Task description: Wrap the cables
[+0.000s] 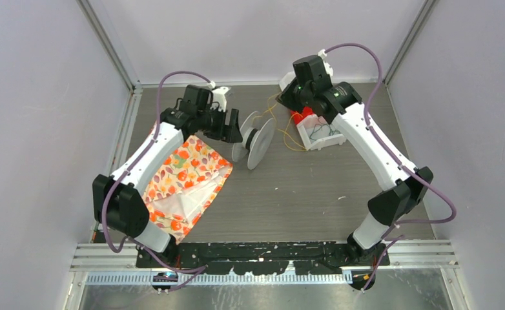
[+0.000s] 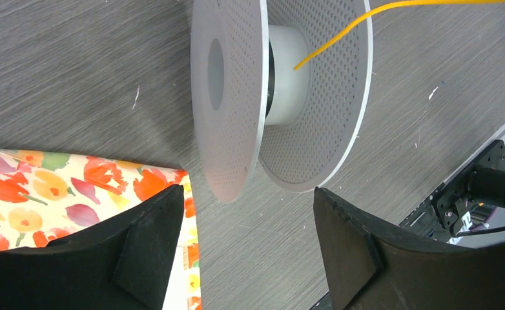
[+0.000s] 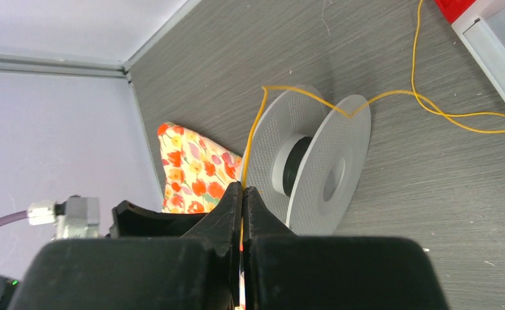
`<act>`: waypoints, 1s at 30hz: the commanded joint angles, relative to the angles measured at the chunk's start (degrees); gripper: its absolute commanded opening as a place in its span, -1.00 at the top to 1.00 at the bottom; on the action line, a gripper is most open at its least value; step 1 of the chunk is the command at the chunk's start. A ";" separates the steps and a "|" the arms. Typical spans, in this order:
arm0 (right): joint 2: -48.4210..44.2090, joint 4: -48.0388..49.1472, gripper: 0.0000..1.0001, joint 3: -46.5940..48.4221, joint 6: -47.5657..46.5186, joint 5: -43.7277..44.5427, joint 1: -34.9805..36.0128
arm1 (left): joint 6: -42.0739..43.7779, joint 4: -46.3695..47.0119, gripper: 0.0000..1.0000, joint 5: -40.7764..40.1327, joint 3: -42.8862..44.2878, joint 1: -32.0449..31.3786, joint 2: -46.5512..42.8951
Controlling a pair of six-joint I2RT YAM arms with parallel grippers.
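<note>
A light grey perforated spool (image 1: 255,143) stands on edge on the grey table. A thin yellow-orange cable (image 1: 288,143) runs from the white box to the spool. In the right wrist view my right gripper (image 3: 243,191) is shut on this cable (image 3: 253,135), above and behind the spool (image 3: 314,168). In the top view the right gripper (image 1: 286,99) hovers right of the spool. My left gripper (image 1: 236,132) is open and empty just left of the spool. In the left wrist view its fingers (image 2: 153,245) frame the spool rim (image 2: 237,97), and the cable end (image 2: 340,39) reaches the hub.
A floral cloth (image 1: 185,177) lies under the left arm. A white box (image 1: 321,135) with a red part (image 1: 303,116) and dark thin wires (image 1: 324,131) sits right of the spool. Walls close the table at left, right and back.
</note>
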 commanded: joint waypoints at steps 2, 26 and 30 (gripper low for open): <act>4.46 0.96 0.99 4.34 -1.12 -0.95 0.14 | 0.63 1.68 -0.50 0.83 3.20 0.31 0.87; 7.70 3.62 0.99 6.36 1.03 -9.52 1.25 | 0.30 9.96 -0.37 -5.20 1.50 -2.15 2.18; 7.63 4.27 0.99 5.65 1.47 -9.96 1.17 | 0.14 10.15 -0.33 -5.60 1.79 -2.47 2.74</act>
